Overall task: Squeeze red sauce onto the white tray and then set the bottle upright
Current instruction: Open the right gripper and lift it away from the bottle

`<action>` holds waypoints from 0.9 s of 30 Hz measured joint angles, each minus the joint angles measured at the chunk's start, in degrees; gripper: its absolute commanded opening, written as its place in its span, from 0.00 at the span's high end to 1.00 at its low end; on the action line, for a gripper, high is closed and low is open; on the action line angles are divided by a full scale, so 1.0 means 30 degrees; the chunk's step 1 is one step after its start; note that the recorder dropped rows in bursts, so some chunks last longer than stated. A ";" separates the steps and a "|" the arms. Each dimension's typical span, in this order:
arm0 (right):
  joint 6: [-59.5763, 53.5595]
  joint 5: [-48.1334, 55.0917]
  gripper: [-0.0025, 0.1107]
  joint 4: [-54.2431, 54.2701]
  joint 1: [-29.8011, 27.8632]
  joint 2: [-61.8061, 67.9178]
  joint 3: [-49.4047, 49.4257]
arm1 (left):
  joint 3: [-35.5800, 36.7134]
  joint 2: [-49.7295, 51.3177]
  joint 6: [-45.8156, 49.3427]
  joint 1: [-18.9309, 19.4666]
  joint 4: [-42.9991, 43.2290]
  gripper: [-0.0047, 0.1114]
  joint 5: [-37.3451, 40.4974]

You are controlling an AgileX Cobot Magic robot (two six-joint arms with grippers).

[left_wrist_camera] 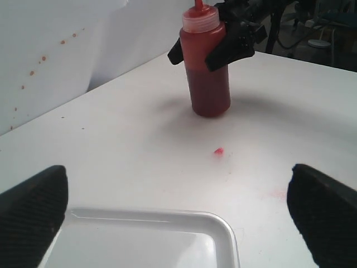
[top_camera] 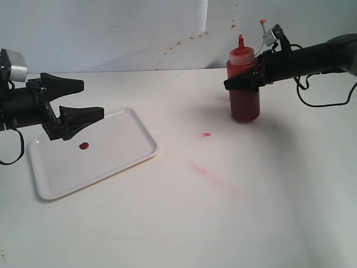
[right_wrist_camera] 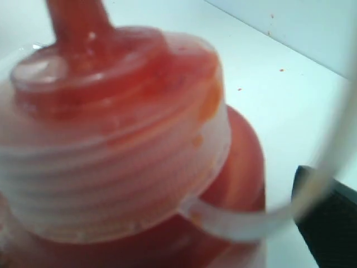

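With a blob of the red sauce (top_camera: pixel 83 146) lying on the white tray (top_camera: pixel 117 156) at the lower left, the squeezing is judged done and the standing-up step nearly closed: the bottle (top_camera: pixel 244 100) is set on its base at the upper right, well apart from the tray, its long axis vertical and its nozzle (top_camera: pixel 241 40) pointed straight up. The right gripper (top_camera: pixel 240 81) is placed around the bottle's shoulder (whether its jaws press or stand clear cannot be told), while the left gripper (top_camera: pixel 92 99) is held wide open over the tray. A level withdrawal with jaws fully parted is judged to be called for next, lest the bottle be tipped.
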 measured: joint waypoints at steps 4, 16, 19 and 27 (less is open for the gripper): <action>0.0615 0.0000 0.12 0.0015 -0.0556 0.0000 0.0000 | 0.0000 0.0000 0.0000 0.0000 0.0000 0.06 0.0000; 0.2599 0.0072 0.12 0.0143 -0.0943 0.0000 0.0000 | 0.0000 0.0000 0.0000 0.0000 0.0000 0.06 0.0000; 0.2950 0.0072 0.12 0.0143 -0.0943 -0.0244 0.0000 | 0.0000 0.0000 0.0000 0.0000 0.0000 0.06 0.0000; 0.3995 0.0072 0.12 0.0143 -0.0943 -0.1788 0.0000 | 0.0000 0.0000 0.0000 0.0000 0.0000 0.06 0.0000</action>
